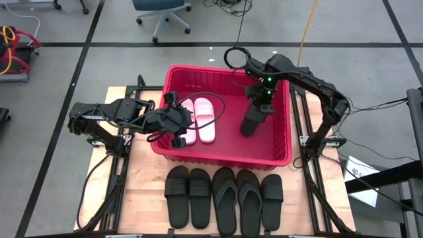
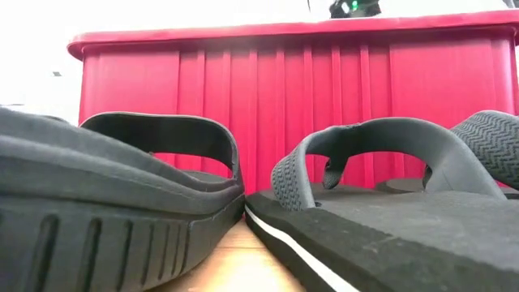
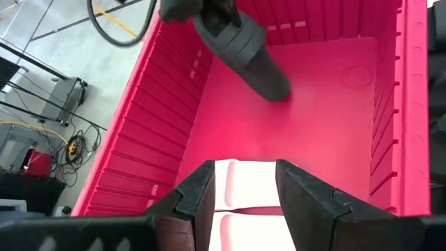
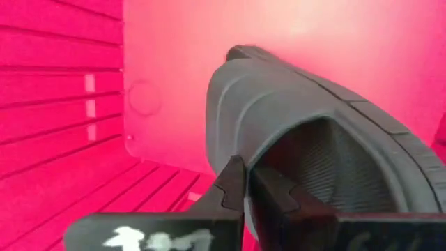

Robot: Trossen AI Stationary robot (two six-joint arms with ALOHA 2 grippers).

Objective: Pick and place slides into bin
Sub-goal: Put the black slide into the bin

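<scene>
The red bin point(image 1: 198, 68) stands mid-table. A white pair of slides point(image 1: 198, 119) lies flat on its floor at the left. My left gripper point(image 1: 185, 122) hovers part open high above that pair, and the white slides point(image 3: 240, 188) show between its fingers. My right gripper point(image 1: 259, 106) is inside the bin's right half, shut on a black wide-strap slide point(image 1: 251, 122). Several black slides point(image 1: 225, 195) lie in a row on the table in front of the bin; the low view shows a wide-strap one point(image 2: 113, 186) and a thong flip-flop point(image 2: 381, 186). My right gripper point(image 4: 247, 171) pinches the black slide's strap at its edge point(image 4: 240, 139) between its two fingers, coming from above and pointing steeply down. The slide point(image 3: 244, 49) hangs tilted below the fingers. Its lower end point(image 3: 275, 87) is close to the bin floor; whether it touches cannot be told.
The bin's ribbed walls point(image 3: 160, 125) enclose the right gripper. Bare red floor point(image 1: 228, 132) lies between the white pair and the held slide. The table's wooden top point(image 1: 139, 192) shows to the left of the row of slides. An office chair point(image 1: 162, 13) stands beyond the table.
</scene>
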